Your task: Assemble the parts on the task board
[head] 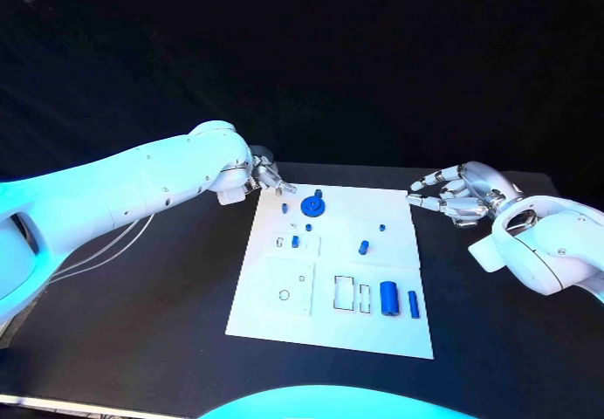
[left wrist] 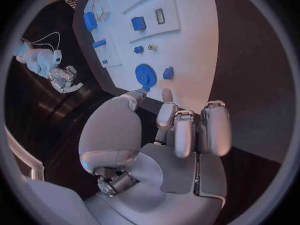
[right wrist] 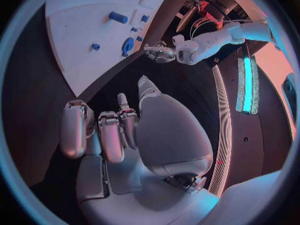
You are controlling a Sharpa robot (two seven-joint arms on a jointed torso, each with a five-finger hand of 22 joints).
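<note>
Task board (head: 330, 305) at frame centre on black worktop (head: 151, 332); blue parts (head: 313, 206) scattered across it. Left hand (head: 267, 177) at board's upper-left corner, right hand (head: 456, 196) off upper-right corner, both empty, fingers nearly closed.

We see the task board (head: 330, 323) lying flat mid-table, with bare black table (head: 139, 332) along both long sides. On the board, the blue round part (head: 313, 206) stands at twelve o'clock, close to our left hand (head: 267, 177), which hangs at the board's eleven o'clock corner. Our right hand (head: 456, 195) hovers just off the one o'clock corner. The two blue cylinders (head: 390, 298) lie at five o'clock; the board's seven o'clock area holds only flat outlines.
</note>
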